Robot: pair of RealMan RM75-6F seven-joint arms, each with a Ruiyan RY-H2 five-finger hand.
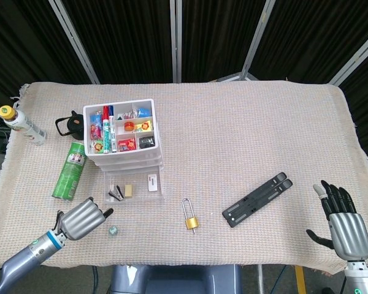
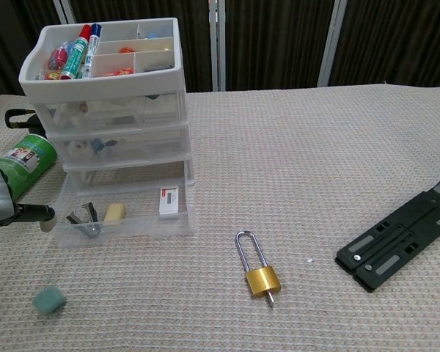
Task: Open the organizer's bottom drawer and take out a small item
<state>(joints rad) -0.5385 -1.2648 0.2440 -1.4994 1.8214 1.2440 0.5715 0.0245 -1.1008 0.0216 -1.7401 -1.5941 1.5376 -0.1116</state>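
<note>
Drawers of the white plastic organizer [image 2: 114,125] are sitting in the upper left of the chest view, its clear bottom drawer [image 2: 125,218] pulled out and holding a black clip, a tan block and a small white card. Lying on the woven cloth [image 1: 245,141] toward the lower left corner, apart from the drawer, is a small teal cube [image 2: 49,300]. Just beside it, the left hand [image 1: 81,219] is hovering with fingers loosely curled, holding nothing. At the lower right of the head view the right hand [image 1: 345,228] is spreading wide, empty. A brass padlock [image 2: 259,273] and a flat black hinged bracket [image 2: 403,242] are resting centre and right.
</note>
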